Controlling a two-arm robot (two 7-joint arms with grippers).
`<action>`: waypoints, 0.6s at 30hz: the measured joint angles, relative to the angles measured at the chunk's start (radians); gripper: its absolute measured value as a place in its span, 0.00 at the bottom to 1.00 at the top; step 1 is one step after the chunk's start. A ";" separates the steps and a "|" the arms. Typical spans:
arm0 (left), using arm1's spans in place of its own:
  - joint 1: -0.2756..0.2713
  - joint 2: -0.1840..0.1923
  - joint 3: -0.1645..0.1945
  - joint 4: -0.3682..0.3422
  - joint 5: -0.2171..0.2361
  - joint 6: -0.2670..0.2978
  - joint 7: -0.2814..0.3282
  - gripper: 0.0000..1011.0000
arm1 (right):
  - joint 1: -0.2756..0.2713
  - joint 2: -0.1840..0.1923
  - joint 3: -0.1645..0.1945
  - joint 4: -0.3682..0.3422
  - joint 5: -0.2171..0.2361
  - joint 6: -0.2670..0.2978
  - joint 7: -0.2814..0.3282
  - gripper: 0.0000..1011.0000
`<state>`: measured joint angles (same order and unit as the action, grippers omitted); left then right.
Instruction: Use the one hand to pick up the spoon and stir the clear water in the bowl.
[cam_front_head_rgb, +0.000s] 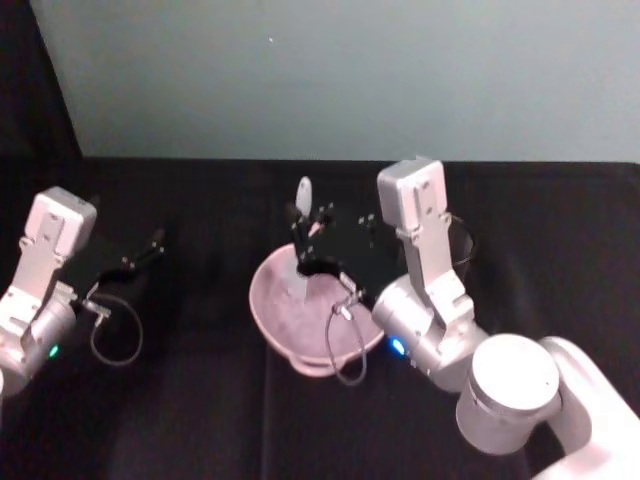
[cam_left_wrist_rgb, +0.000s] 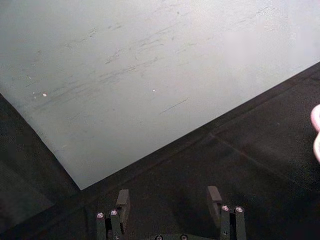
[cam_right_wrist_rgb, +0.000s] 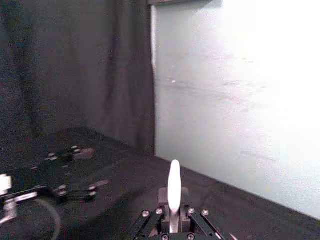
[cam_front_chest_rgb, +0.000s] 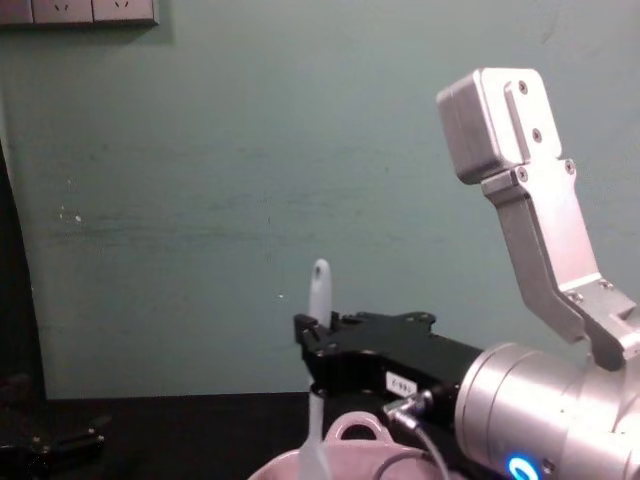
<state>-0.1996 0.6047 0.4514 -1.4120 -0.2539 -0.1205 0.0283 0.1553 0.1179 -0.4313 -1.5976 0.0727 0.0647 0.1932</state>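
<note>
The right gripper hangs over the middle of the bench, its fingers pinched tight on the handle of the spoon. The spoon stands nearly upright, rounded end topmost and lower end down inside the pink bowl, which sits on the black cloth directly below with its loop handle on the rim just beside the spoon; I can't make out any water from here. The left gripper rests well apart near the bench's left edge, fingers spread with nothing between them.
</note>
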 joint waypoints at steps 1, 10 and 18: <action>0.000 0.000 0.000 0.000 0.000 0.000 0.000 1.00 | 0.007 -0.003 0.008 0.009 -0.009 -0.006 -0.007 0.11; 0.000 0.000 0.000 0.000 0.000 0.000 0.000 1.00 | 0.008 0.015 0.055 -0.001 -0.049 0.001 -0.020 0.11; 0.000 0.000 0.000 0.000 0.000 0.000 0.000 1.00 | -0.051 0.064 0.092 -0.093 -0.043 0.046 0.021 0.11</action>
<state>-0.1995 0.6047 0.4514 -1.4120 -0.2539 -0.1205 0.0283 0.1044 0.1823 -0.3389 -1.6904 0.0302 0.1111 0.2139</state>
